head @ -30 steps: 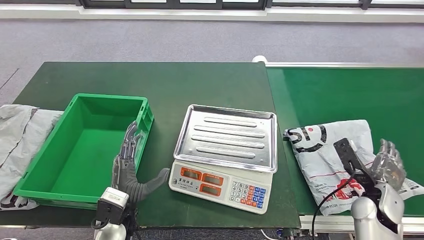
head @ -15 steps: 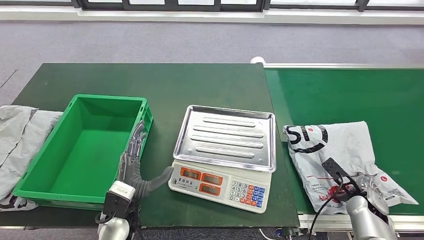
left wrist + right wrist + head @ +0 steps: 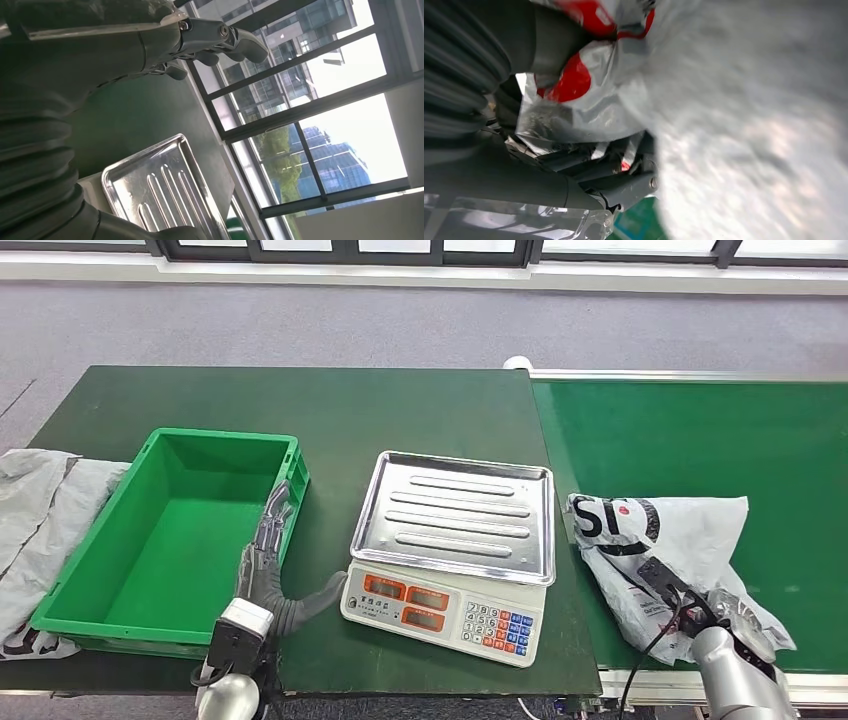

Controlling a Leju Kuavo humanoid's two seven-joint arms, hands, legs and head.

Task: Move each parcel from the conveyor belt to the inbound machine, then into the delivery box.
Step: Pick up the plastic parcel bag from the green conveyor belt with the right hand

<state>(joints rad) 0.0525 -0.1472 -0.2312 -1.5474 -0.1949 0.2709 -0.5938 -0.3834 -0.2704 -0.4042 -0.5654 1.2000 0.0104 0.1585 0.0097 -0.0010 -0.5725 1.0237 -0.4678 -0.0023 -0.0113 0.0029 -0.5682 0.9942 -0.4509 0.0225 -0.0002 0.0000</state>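
A grey plastic parcel (image 3: 668,560) printed in black and red lies crumpled on the green conveyor belt (image 3: 700,430), near the belt's front edge and just beside the dark green bench (image 3: 300,410). The robot's right hand (image 3: 722,612) grips the parcel's near corner; in the right wrist view the dark fingers (image 3: 589,167) are bunched into the wrinkled film, which fills most of that picture. The left hand (image 3: 268,565) holds nothing, its fingers straight and its thumb spread wide, standing over the bench's front part between the green delivery box (image 3: 110,540) and the inbound machine (image 3: 450,550). The fingers reach up beside the box's right wall, and the thumb points at the machine's front corner. The machine, a scale with a steel tray and an orange keypad panel, sits at the bench's front right, close to the belt. A grey bag (image 3: 40,510) lies on the bench's left edge, beside the box.
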